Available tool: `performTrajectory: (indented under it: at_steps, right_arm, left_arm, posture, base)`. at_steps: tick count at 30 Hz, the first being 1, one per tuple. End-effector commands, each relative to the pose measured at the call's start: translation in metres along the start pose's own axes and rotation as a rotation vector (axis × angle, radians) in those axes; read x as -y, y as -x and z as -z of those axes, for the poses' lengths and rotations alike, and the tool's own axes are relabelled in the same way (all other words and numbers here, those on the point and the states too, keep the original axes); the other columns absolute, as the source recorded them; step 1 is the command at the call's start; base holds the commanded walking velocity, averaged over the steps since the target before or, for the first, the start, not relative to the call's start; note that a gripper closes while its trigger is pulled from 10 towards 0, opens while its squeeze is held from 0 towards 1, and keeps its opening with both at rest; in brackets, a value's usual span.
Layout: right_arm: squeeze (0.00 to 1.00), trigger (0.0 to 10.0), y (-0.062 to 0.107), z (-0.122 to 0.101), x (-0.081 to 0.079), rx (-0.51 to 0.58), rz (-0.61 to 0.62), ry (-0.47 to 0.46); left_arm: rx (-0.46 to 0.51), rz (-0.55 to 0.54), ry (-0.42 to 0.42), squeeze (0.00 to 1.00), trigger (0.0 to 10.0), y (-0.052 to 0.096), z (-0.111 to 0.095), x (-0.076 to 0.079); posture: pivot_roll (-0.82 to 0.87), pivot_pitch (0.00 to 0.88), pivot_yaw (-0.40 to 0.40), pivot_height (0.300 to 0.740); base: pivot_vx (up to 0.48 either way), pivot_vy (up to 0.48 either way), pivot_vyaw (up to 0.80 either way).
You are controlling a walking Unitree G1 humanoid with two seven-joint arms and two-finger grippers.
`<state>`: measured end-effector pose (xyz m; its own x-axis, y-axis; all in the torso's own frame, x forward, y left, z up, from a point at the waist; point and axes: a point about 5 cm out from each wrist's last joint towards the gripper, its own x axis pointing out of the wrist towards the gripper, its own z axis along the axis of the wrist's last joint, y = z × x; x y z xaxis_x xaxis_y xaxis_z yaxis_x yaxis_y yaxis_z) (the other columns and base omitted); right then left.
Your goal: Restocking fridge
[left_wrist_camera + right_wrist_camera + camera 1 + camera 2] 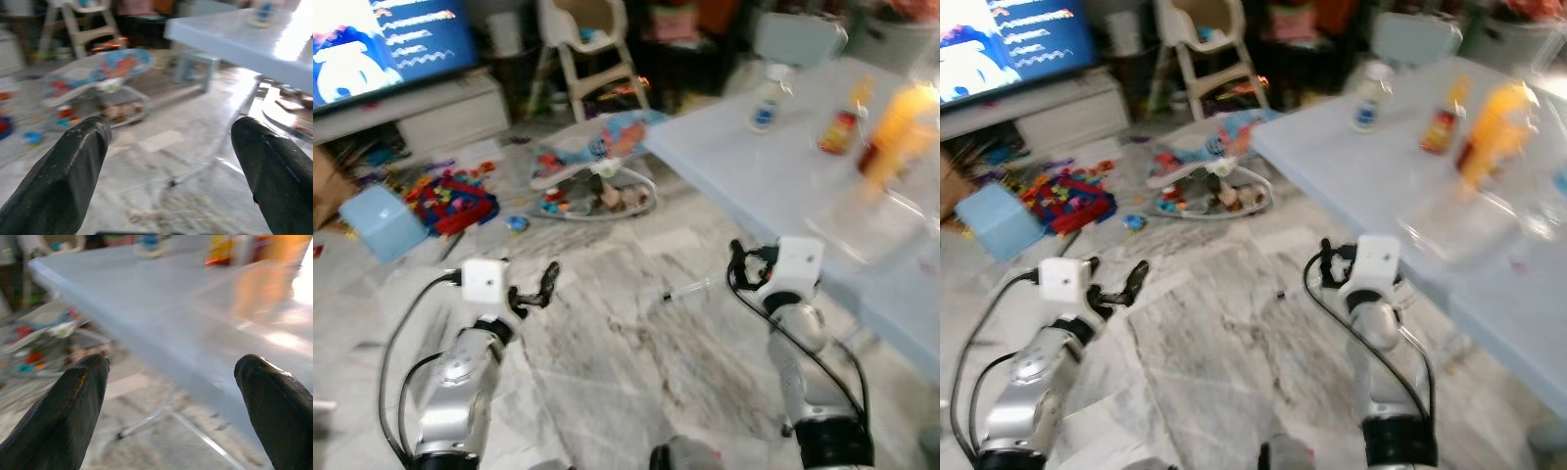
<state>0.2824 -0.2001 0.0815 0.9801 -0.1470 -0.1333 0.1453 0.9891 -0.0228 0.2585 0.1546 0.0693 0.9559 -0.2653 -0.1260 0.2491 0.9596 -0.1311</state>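
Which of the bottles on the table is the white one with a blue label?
The white bottle, farthest to the robot's left of the three on the light blue table. The red-labelled bottle and the orange bottle stand further right.

Both silver arms raised forward from the lower edge of the head views, elbows bent, white wrist blocks uppermost, black cables looping along each. Left gripper of two long black fingers point(168, 171) spread wide, holding nothing. Right gripper of two long black fingers point(171, 406) likewise spread wide and empty.
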Motion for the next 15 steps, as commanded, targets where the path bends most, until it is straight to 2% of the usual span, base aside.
performTrajectory:
  at_steps: [1, 3, 4, 7, 15]
  right_arm:
    - [0.0, 10.0, 0.001, -0.002, -0.007, 0.004, -0.011, -0.014]
    - [0.0, 10.0, 0.001, -0.002, -0.007, 0.004, -0.011, -0.014]
    - [0.0, 10.0, 0.002, -0.002, -0.008, 0.004, -0.012, -0.013]
    - [0.0, 10.0, 0.004, -0.002, -0.011, 0.005, -0.014, -0.013]
    - [0.0, 10.0, 0.009, -0.001, -0.013, 0.006, -0.013, -0.012]
  left_arm:
    - [0.019, -0.044, -0.021, 0.0, 10.0, 0.002, -0.004, -0.01]
    - [0.033, -0.062, -0.027, 0.0, 10.0, 0.002, -0.005, -0.012]
    - [0.05, -0.11, -0.048, 0.0, 10.0, 0.002, -0.008, -0.016]
    - [0.063, -0.149, -0.039, 0.0, 10.0, 0.001, -0.011, -0.023]
    - [0.071, -0.144, -0.059, 0.0, 10.0, -0.002, -0.014, -0.025]
  posture:
    - [-0.06, 0.0, 0.006, 0.74]
    - [-0.06, 0.0, 0.009, 0.74]
    - [-0.06, 0.0, 0.009, 0.74]
    - [-0.07, 0.0, 0.014, 0.74]
    - [-0.07, 0.0, 0.025, 0.74]
  base:
    - [0.0, 0.0, -0.8]
    - [0.0, 0.0, -0.8]
    - [0.0, 0.0, -0.8]
    - [0.0, 0.0, -0.8]
    - [0.0, 0.0, -0.8]
